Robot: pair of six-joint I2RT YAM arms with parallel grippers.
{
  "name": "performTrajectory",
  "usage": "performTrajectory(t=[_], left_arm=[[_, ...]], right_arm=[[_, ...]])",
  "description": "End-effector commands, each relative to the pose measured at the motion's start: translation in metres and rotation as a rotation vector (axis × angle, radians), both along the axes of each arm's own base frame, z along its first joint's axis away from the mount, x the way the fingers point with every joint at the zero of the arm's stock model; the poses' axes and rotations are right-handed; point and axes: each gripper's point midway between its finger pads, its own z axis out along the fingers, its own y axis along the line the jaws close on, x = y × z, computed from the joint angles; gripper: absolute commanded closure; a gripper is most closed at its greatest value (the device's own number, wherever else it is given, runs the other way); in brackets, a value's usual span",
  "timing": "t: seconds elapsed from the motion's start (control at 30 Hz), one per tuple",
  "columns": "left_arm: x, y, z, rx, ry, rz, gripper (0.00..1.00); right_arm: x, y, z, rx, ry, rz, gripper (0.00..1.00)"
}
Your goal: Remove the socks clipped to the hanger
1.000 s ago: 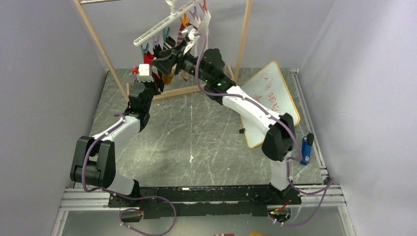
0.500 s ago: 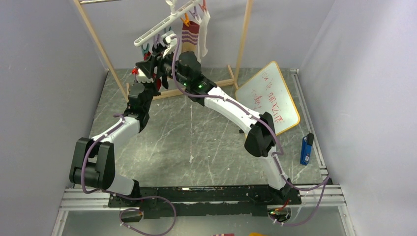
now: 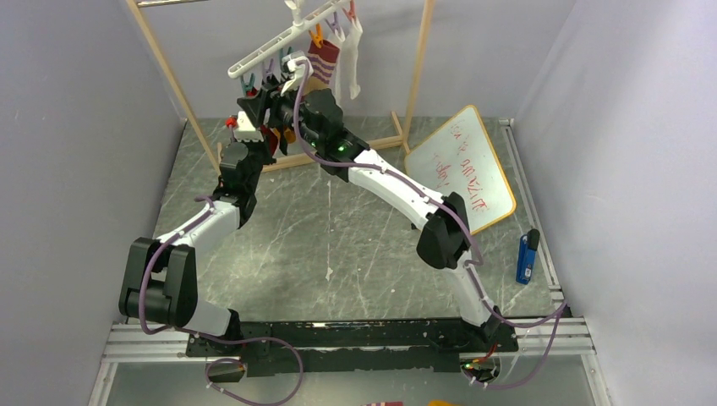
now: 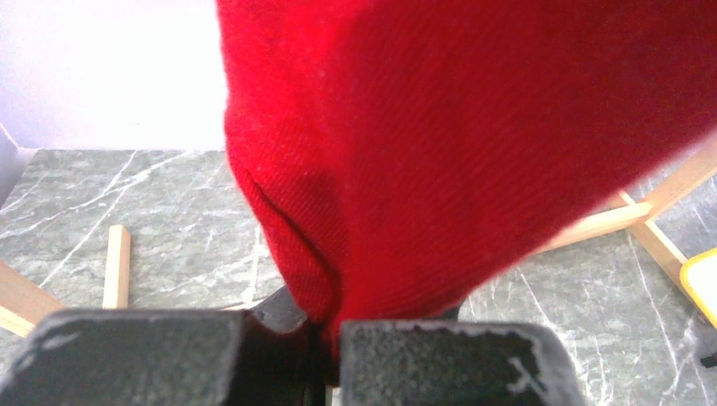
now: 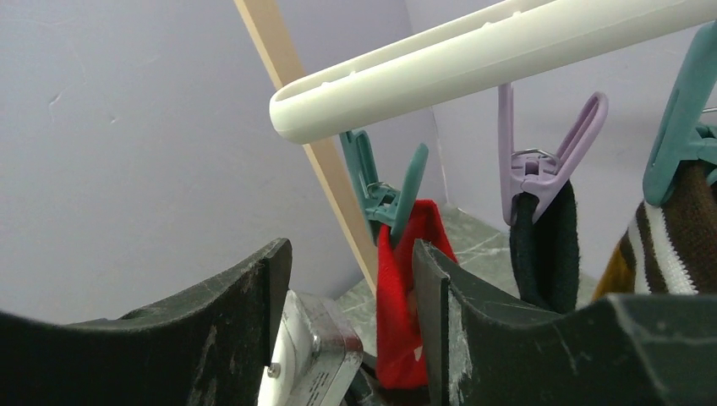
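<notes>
Hanger [image 3: 262,57] hangs high in rack [image 3: 173,80], at back of table [image 3: 338,237]. Socks [image 3: 325,63] hang under hanger from clips [image 5: 385,190]. Left gripper [image 4: 325,355] below hanger's left end, pinching bottom of end sock [image 4: 473,152]. Right gripper [image 5: 348,262] just under same end. Whiteboard [image 3: 461,165] on table, right of hanger.

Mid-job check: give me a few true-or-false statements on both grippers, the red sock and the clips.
1. The left gripper is shut on the red sock. True.
2. The red sock is off its clip. False: the teal clip grips its top edge.
3. The black sock hangs from a purple clip. True.
4. The right gripper is shut on the hanger. False: it is open, its fingers apart below the bar, holding nothing.
</notes>
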Motion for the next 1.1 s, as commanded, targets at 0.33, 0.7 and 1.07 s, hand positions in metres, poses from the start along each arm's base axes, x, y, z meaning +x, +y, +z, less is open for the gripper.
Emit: performTrajectory(t=[0.33,0.7,1.07], left_arm=[[-0.005,-0.004,0.024,-0.004,-0.069,-0.025,0.95],[-0.006,-0.004,0.02,0.001,-0.062,-0.027,0.95],[-0.009,-0.005,0.021,0.001,-0.062,-0.034,0.95]], right_arm=[[0.01,0.002,0.044,0.17,-0.084,-0.058,0.45],[0.022,-0.005,0.05,0.219,-0.115,-0.148,0.43],[0.025,-0.003,0.063,0.269,-0.147,-0.159,0.46]])
